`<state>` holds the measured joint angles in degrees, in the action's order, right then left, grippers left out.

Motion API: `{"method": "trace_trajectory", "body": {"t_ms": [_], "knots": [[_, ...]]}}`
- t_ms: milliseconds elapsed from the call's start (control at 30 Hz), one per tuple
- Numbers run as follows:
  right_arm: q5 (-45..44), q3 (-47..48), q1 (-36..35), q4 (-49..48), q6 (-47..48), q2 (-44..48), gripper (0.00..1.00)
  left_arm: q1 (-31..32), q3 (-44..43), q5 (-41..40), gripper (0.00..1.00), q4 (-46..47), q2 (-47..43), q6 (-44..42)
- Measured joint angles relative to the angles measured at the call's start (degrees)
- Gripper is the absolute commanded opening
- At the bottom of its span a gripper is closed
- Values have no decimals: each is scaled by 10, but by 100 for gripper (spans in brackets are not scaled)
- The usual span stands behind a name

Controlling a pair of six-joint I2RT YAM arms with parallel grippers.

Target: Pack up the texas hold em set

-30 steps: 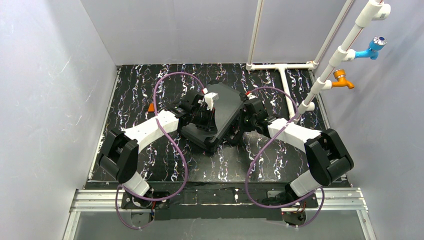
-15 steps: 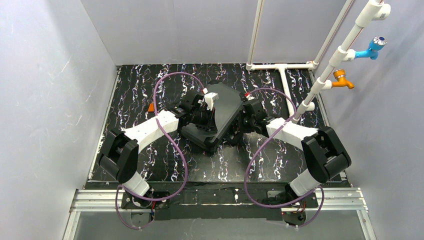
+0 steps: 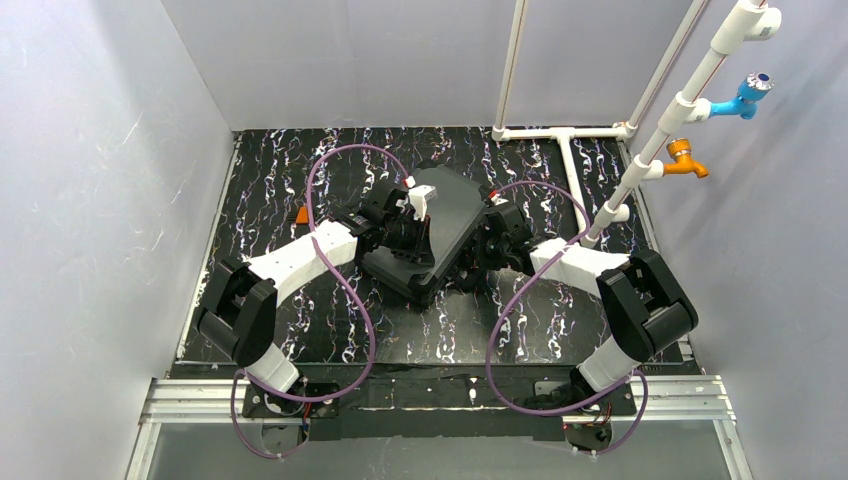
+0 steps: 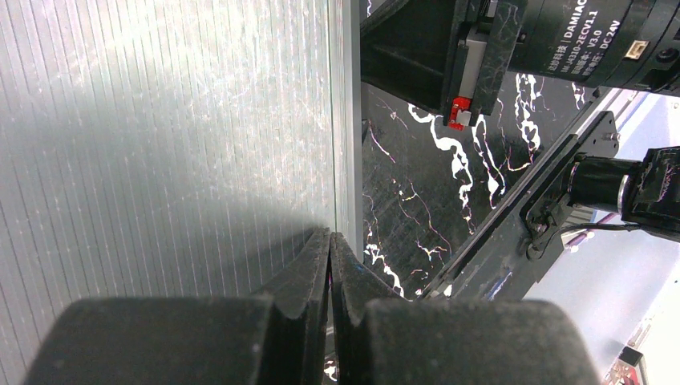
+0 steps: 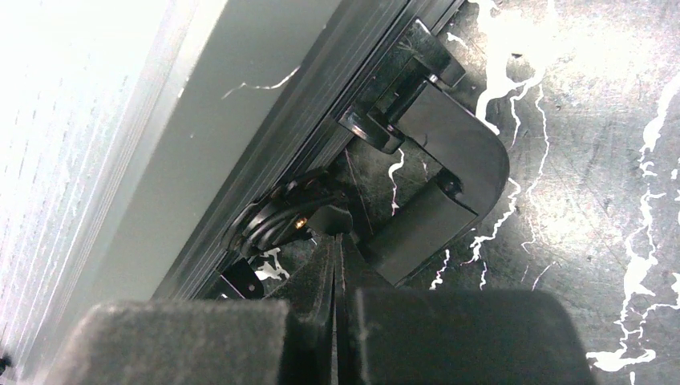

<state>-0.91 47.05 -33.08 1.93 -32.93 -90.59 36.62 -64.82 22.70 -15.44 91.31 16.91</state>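
Shut case with two closed claws
The dark marbled surface (image 3: 270, 190) carries the case (image 3: 455, 205) at its middle. The left claw (image 4: 330, 241), fingers together, is above the case's lid, near its right edge. The right claw (image 5: 335, 241), fingers together, is at the case's right side beside its handle (image 5: 457, 152).

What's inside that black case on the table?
Nothing inside shows: the case looks shut. Only its ribbed shell and the handle are visible; whatever it holds is covered.

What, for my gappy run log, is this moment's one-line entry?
case: lid down | left gripper: shut, at case edge | right gripper: shut, by handle
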Motion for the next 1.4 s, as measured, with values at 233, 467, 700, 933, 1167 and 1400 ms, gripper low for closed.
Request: {"method": "trace_trajectory", "body": {"t_ms": [233, 467, 700, 933, 1167, 1400], "knots": [[1, 0, 0, -8, 0, -7, 1, 0, 0, 0, 0, -1, 0, 0], [2, 0, 0, -10, 0, -9, 1, 0, 0, 0, 0, -1, 0, 0], [5, 1, 0, -12, 1, -12, 1, 0, 0, 0, 0, -2, 0, 0], [11, 4, 0, -12, 2, -16, 1, 0, 0, 0, 0, -2, 0, 0], [14, 12, 1, -4, 3, -22, 1, 0, 0, 0, 0, -2, 0, 0], [22, 24, 4, 9, 5, -33, 1, 0, 0, 0, 0, -4, 0, 0]]}}
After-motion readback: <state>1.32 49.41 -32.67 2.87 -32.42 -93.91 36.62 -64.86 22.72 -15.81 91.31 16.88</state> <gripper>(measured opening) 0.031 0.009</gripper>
